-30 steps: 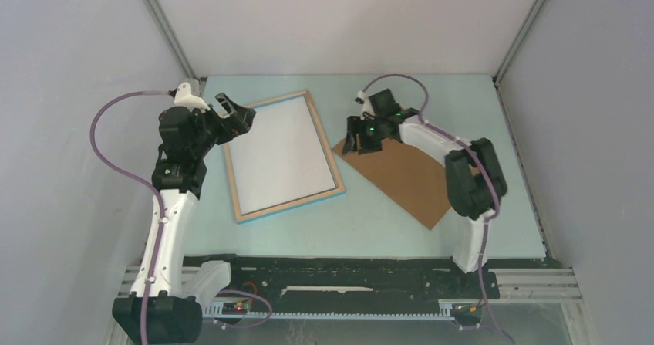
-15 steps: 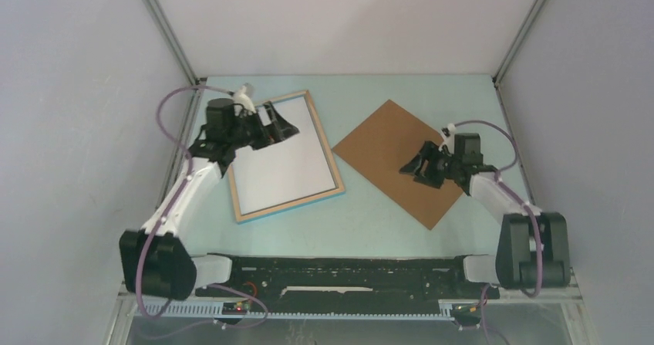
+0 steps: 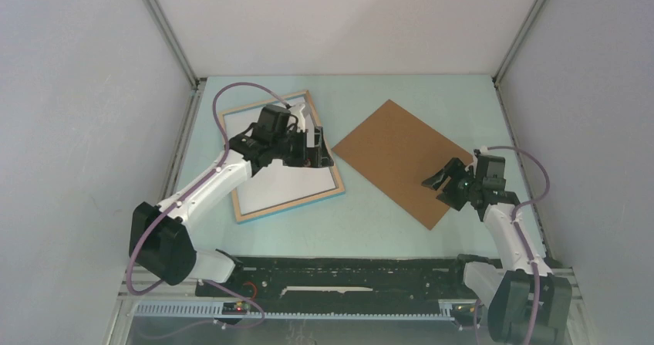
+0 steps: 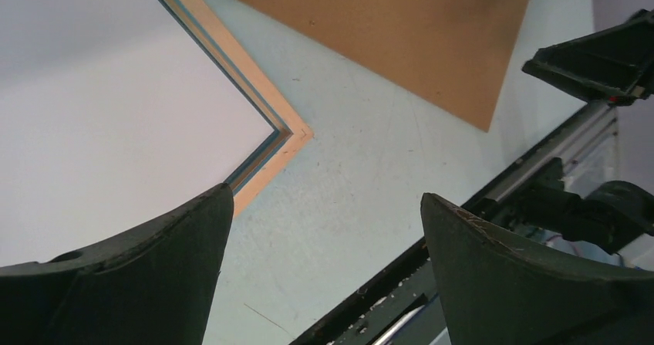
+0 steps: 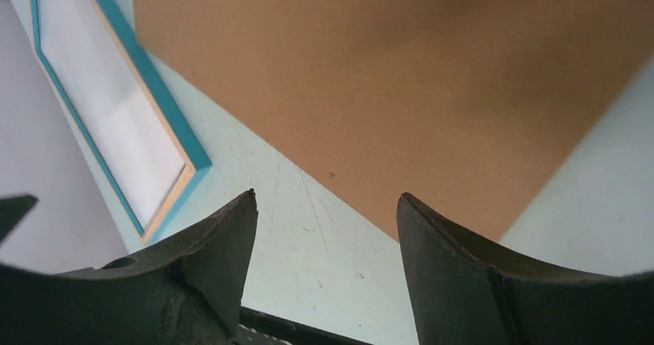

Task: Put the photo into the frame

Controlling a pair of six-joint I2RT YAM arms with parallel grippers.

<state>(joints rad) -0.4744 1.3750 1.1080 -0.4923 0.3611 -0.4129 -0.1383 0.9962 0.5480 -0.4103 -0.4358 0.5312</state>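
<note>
Grippers gape empty: left gripper, right gripper.

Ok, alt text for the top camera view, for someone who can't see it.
Two robot arms reach over a blue table: the open left gripper hangs above the right edge of a wooden frame holding a white sheet, the open right gripper above the near-right edge of a brown board.

Soft even light, fg fairly sharp
</note>
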